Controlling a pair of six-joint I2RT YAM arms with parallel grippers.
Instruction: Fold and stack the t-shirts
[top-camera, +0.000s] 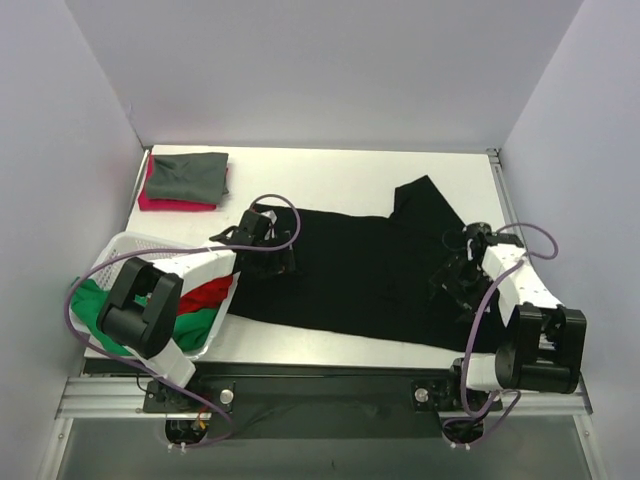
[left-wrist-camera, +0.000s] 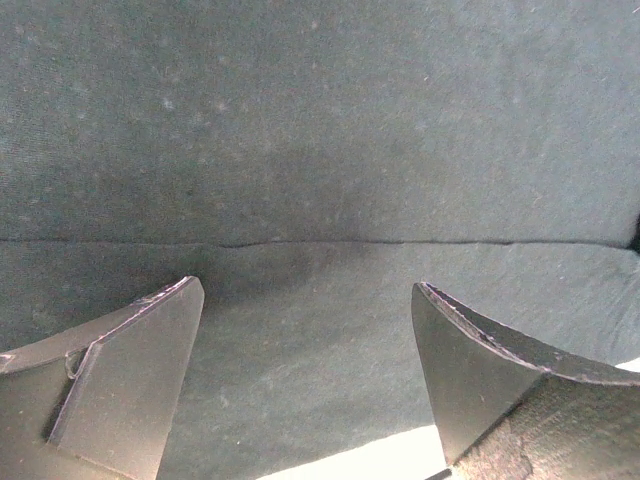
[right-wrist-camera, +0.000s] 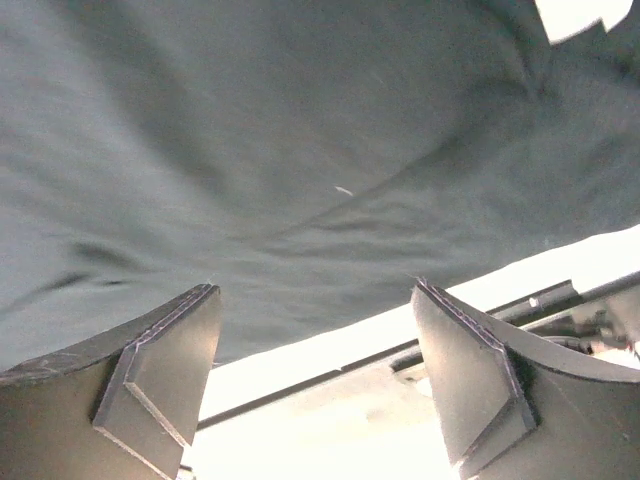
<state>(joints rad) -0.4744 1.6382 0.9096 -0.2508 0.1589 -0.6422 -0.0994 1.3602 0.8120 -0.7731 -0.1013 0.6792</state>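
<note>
**Black tee flat mid-table, both claws wide at its edges**

The black t-shirt (top-camera: 370, 280) lies spread across the middle of the table (top-camera: 330, 185). One sleeve points to the far side and the near hem is close to the front edge.

- **Left gripper** (left-wrist-camera: 306, 283): over the tee's left edge, fingers wide apart with nothing between them. Cloth with a seam line fills its wrist view.
- **Right gripper** (right-wrist-camera: 315, 285): over the right edge, also wide and empty, with white tabletop just past the hem.
- **White basket** (top-camera: 125, 245): just beside the tee's left edge, under the left arm. It holds the green tee (top-camera: 100, 310) and red tee (top-camera: 205, 295).
- **Far-left corner:** the folded grey-green tee (top-camera: 190, 172) lies on top of the pink-red tee (top-camera: 160, 203).
- **Open room:** bare tabletop runs along the far side and the far-right corner.
- **Limits:** walls (top-camera: 60, 150) close in on the left, right and back. A metal rail (top-camera: 100, 400) bounds the near edge.
</note>
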